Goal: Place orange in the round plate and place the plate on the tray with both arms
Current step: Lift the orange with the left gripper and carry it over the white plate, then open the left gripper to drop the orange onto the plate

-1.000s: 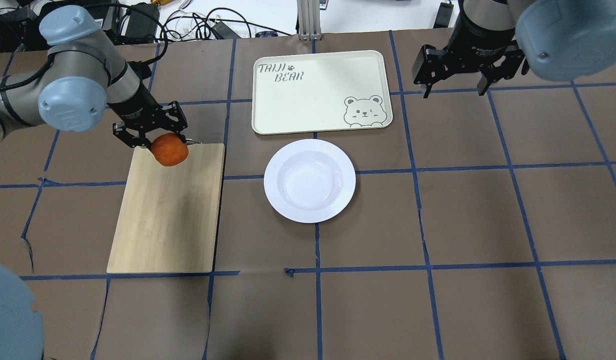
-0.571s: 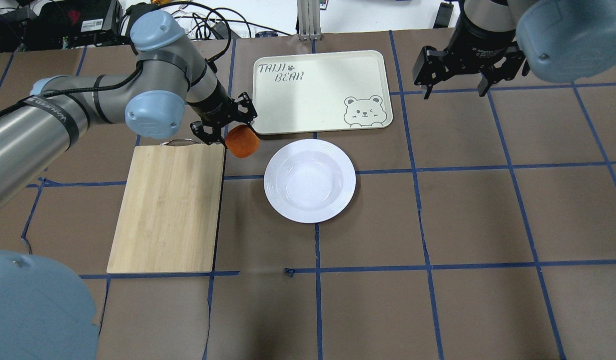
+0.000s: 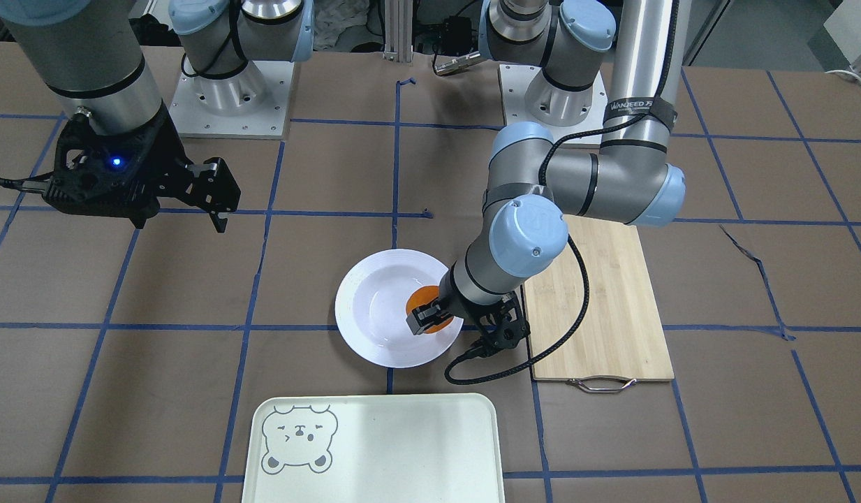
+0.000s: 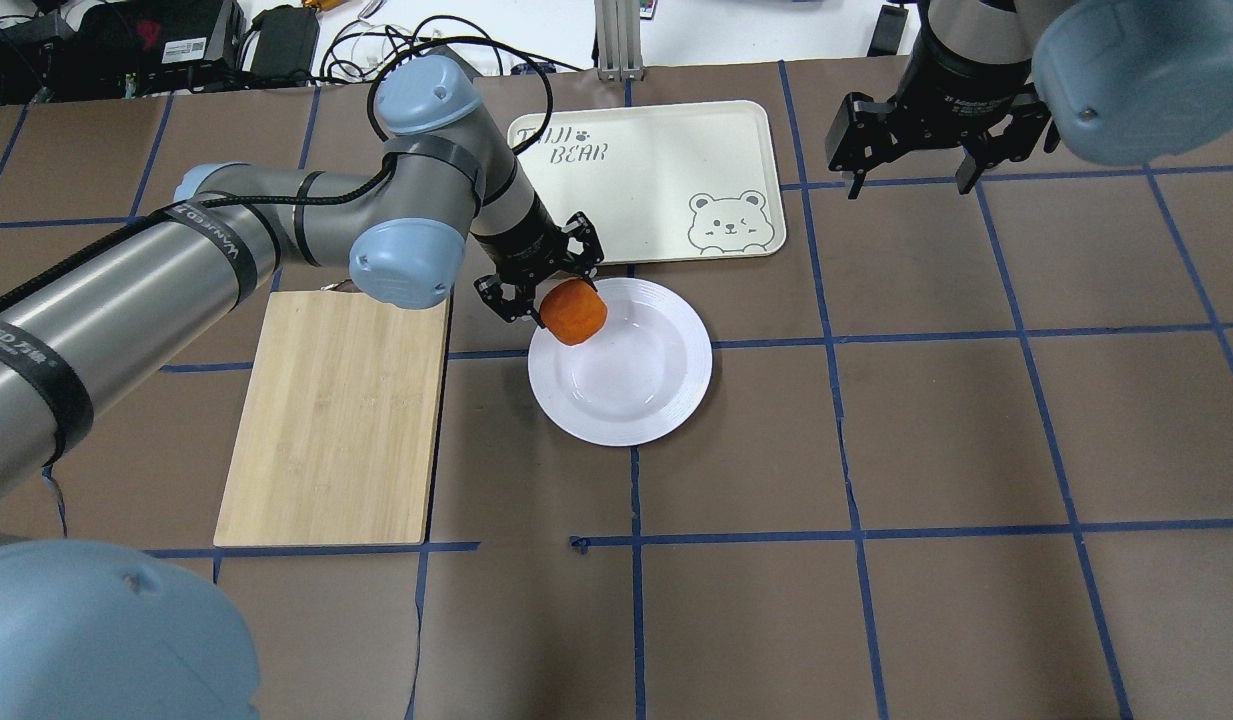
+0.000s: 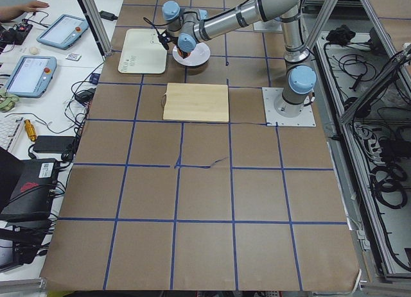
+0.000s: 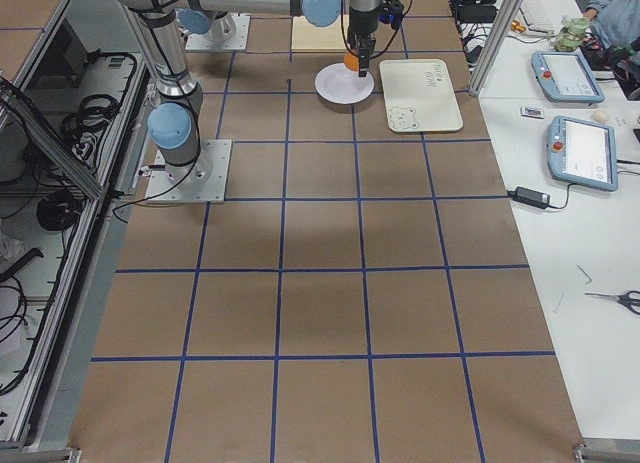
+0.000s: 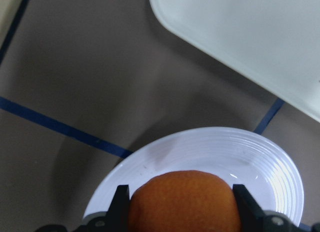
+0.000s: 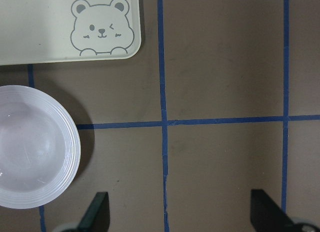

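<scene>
The orange (image 4: pixel 574 311) is held in my shut left gripper (image 4: pixel 566 298), which hangs over the far-left rim of the round plate (image 4: pixel 636 395). In the left wrist view the orange (image 7: pixel 182 202) fills the space between the two fingers, with the plate (image 7: pixel 215 149) just beneath. From the front, the orange (image 3: pixel 420 302) shows over the plate (image 3: pixel 374 314). The tray (image 4: pixel 636 190) lies bare just beyond the plate. My right gripper (image 4: pixel 910 187) is open and holds nothing, raised off to the right of the tray.
A wooden cutting board (image 4: pixel 336 420) with a metal handle lies left of the plate, partly under my left arm. Brown paper with blue tape lines covers the table. Cables and boxes sit beyond the far edge.
My left arm has carried the orange to the right, from over the cutting board's far corner to over the plate's rim. The right arm has not moved.
</scene>
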Controlling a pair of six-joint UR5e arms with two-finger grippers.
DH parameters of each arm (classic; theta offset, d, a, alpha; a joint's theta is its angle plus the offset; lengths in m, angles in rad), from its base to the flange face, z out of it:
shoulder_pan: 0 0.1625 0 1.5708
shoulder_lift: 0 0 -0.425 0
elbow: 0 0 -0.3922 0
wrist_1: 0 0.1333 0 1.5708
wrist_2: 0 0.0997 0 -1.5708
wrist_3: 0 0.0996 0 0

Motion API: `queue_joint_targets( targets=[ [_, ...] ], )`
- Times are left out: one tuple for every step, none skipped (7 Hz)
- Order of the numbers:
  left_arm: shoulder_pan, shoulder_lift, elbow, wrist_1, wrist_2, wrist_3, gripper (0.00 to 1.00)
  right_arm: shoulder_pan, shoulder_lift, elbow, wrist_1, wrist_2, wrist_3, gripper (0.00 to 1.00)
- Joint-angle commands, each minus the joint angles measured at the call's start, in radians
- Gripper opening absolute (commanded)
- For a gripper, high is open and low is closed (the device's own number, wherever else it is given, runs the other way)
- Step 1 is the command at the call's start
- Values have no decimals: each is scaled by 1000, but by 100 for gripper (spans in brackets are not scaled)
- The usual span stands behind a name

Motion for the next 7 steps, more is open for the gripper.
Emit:
queue_joint_targets(
  targets=[
    [-21, -4, -6, 0, -3, -9, 58, -1, 1, 1, 0, 0, -2, 100],
    [-27, -4, -6, 0, -3, -32, 92, -3, 1, 4, -3, 0, -5, 100],
    [-27, 2, -3, -1, -2, -38, 100, -3, 1, 2, -15, 3, -2, 100],
    [-26, 16, 1, -3, -2, -37, 100, -4, 2, 4, -14, 17, 1, 100],
    [-17, 33, 7, -10, 3, -29, 100, -6, 8, 4, -18, 82, 5, 100],
    [5, 45, 30, -19, 14, -2, 100, -7, 22, 10, -20, 107, 5, 100],
    [51, 65, 53, -36, 23, 88, 100, -7, 56, 34, -38, 233, 16, 100]
  ],
)
